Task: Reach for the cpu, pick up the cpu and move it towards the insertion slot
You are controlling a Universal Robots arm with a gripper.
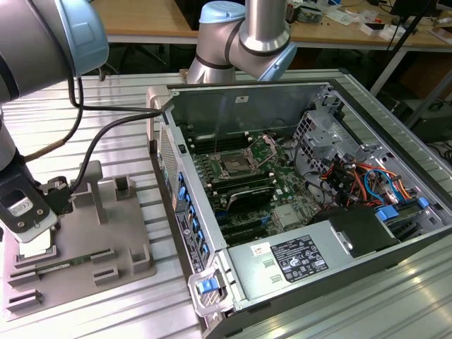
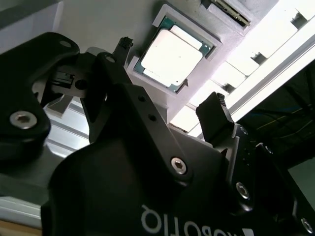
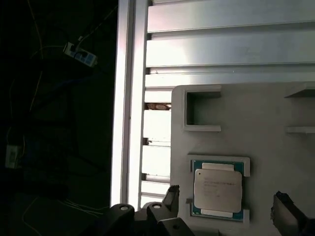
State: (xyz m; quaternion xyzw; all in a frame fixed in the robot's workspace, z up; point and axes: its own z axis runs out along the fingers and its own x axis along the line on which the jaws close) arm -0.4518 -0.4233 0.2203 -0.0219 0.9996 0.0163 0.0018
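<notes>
Ribbed aluminium bench [image 1: 395, 296], desks behind. Grey tray [image 1: 106, 233] lies on the bench at the exterior view's left, close to a bench edge. Open PC case [image 1: 282, 261] stands beside it, toward the exterior view's right.

My end effector [image 1: 28, 212] hangs over the tray's outer end, well apart from the case. It's spread wide and holding nothing. In both wrist views the two black fingers [image 2: 211, 115] sit one on each side of the cpu [image 2: 172, 54], with a gap between each finger and the chip.

The cpu [image 3: 218, 189] lies flat in a square recessed pocket of the tray, pale metal face up, green border showing around it. Not lifted.

A memory stick [image 2: 229, 12] rests in another tray pocket near the cpu.

The slot [image 1: 233, 167] is on the motherboard inside the case, metal frame round a dark square, with long black memory slots just beside it. Nothing in it that I can make out.
</notes>
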